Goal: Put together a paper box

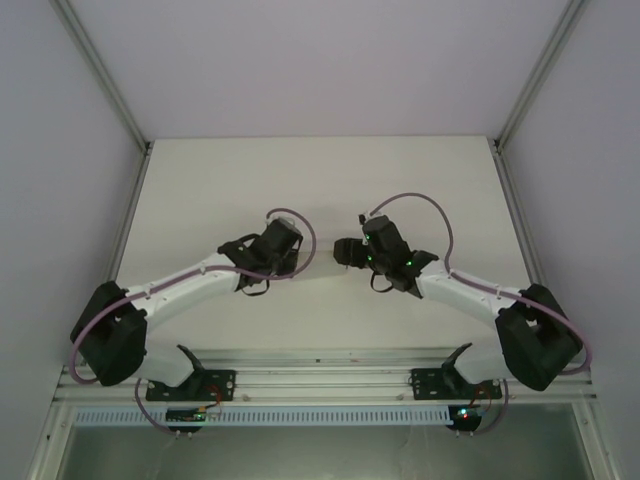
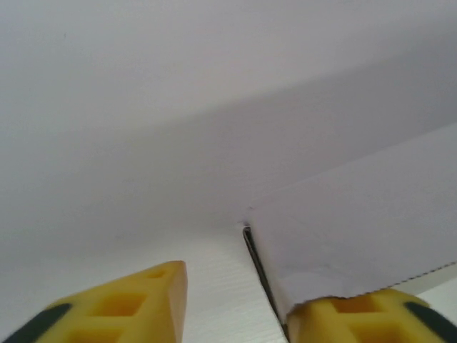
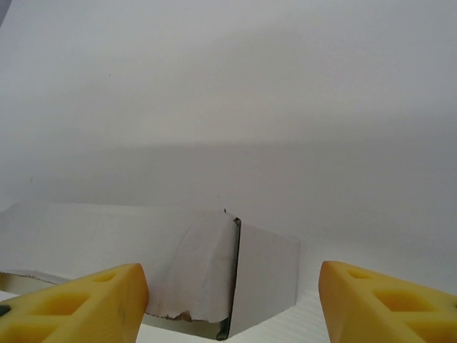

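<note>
The paper box (image 3: 265,275) is a small white card piece with a dark seam near its end and a torn-looking lower flap. In the right wrist view it stands on the table between my yellow fingers (image 3: 93,304). Its long flap runs left behind the left finger, and a gap separates it from the right finger. My right gripper (image 3: 232,275) is open. In the left wrist view a white panel of the paper box (image 2: 357,229) lies over the right finger (image 2: 357,321), with bare table between the fingers. My left gripper (image 2: 239,293) is open. From above, the left gripper (image 1: 296,243) and right gripper (image 1: 348,252) face each other at mid-table.
The white table (image 1: 320,180) reaches back to a pale rear wall, with side walls and metal posts (image 1: 110,100) to left and right. An aluminium rail (image 1: 320,380) carrying both arm bases runs along the near edge.
</note>
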{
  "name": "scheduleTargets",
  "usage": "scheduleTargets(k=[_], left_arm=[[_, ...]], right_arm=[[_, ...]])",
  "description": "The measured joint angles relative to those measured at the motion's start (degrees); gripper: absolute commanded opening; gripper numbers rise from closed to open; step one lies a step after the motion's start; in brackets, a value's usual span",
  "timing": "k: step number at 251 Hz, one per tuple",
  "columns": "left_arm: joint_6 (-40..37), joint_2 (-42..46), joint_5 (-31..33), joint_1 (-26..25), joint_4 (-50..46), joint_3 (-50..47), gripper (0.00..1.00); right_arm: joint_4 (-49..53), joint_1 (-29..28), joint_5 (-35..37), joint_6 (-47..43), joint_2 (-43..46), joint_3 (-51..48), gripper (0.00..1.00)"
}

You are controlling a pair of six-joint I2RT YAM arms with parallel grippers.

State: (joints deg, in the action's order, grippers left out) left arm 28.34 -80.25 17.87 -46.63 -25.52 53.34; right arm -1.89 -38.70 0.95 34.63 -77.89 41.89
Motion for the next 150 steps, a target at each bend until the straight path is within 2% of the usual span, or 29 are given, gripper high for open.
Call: scheduleTargets(k=[17, 30, 68, 106, 150], left_arm=[[-1.2, 0.2, -0.1, 0.0, -2.3, 0.8, 0.71], [-2.7, 0.5, -0.8, 0.0, -4.4, 1.4, 0.83], [-6.4, 1.4, -6.4, -0.2, -10.4, 3.3, 1.00], [-9.0, 2.0, -13.0, -0.9, -13.4, 4.2, 1.00], [-9.2, 3.5, -18.5, -0.6, -12.5, 4.8, 1.00]], right_arm=[[-1.6, 0.0, -0.1, 1.1, 0.0, -1.3, 0.64], [-2.6, 0.0, 0.0, 2.1, 0.0, -2.2, 0.59], [-4.7, 0.0, 0.1, 4.2, 0.0, -3.3, 0.56], [-5.2, -0.3, 0.1, 5.0, -0.3, -3.5, 0.55], [-5.9, -0.7, 0.1, 5.3, -1.2, -3.5, 0.54]])
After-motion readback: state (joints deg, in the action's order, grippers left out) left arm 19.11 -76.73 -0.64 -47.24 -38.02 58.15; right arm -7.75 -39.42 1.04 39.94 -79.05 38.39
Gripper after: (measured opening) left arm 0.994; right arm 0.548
